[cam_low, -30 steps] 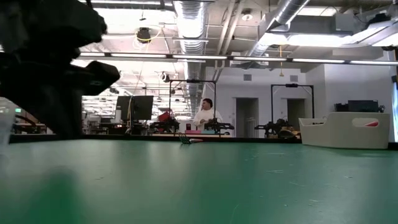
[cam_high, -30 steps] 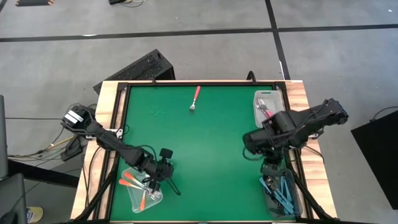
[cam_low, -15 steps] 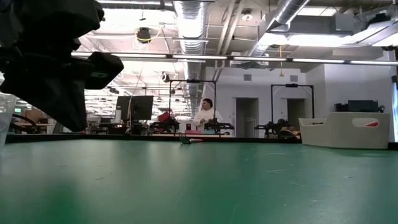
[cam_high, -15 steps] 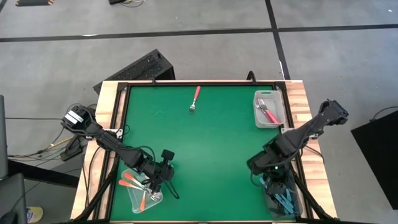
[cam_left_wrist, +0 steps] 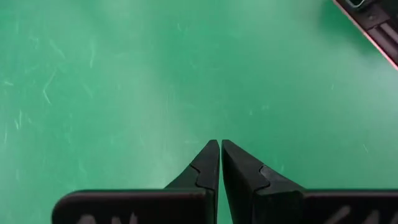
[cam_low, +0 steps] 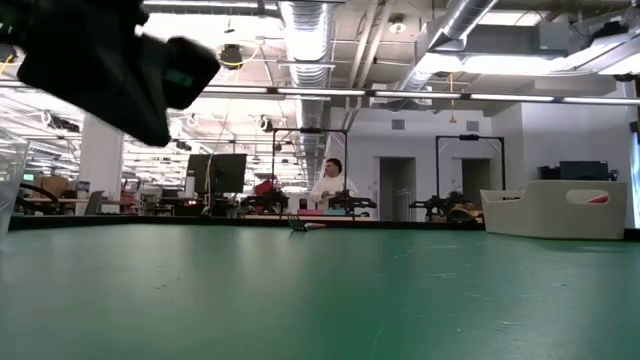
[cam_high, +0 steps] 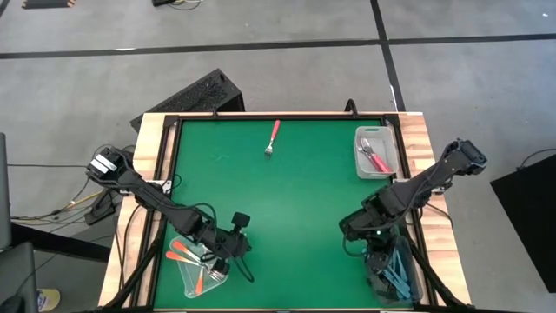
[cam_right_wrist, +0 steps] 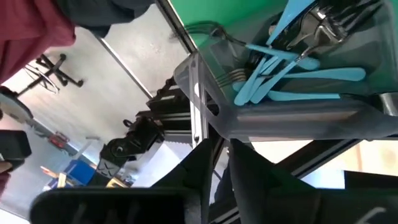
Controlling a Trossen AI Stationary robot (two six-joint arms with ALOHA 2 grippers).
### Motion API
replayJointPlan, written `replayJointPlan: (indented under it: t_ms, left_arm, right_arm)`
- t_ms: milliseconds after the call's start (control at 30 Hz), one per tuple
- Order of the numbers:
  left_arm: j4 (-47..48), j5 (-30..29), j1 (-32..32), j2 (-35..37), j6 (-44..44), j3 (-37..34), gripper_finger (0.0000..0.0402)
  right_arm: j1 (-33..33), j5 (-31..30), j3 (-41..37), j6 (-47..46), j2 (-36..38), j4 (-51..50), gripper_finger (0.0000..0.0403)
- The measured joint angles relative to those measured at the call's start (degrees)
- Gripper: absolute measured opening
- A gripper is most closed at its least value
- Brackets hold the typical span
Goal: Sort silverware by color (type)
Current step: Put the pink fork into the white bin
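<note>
The green table spreads under me. My right gripper hangs over the bin of light blue forks, fingers slightly apart, empty. My left gripper, pinched together, is beside the orange forks. One pink-red fork lies at the far edge.

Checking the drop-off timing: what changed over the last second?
The right gripper swung from beside the pink-fork bin down over the blue-fork bin. The left gripper shifted slightly by the orange-fork bin, fingers now shut, empty. The pink fork stayed put.
</note>
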State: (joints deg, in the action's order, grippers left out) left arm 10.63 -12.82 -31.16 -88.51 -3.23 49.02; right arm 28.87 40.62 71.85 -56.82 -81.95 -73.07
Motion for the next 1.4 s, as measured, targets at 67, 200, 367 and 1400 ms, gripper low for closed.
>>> replayJointPlan:
  t_ms: [67,200,367,1400]
  left_arm:
    - [-0.2,0.0,0.0,0.0,0.9,0.5,0.0006]
    - [-0.7,3.5,0.0,0.0,0.6,0.5,0.0006]
    - [1.0,14.2,-1.4,0.0,-3.9,0.5,0.0006]
    - [21.4,-14.2,-1.6,3.4,-15.5,0.5,0.0006]
  right_arm:
    - [-1.0,0.0,0.0,1.1,0.0,-0.6,0.0091]
    - [-3.7,-3.5,0.0,9.6,0.0,-0.5,0.0092]
    - [-9.3,-9.4,0.0,18.8,0.0,-0.2,0.0092]
    - [-45.4,-42.2,0.1,59.0,-9.4,43.1,0.0128]
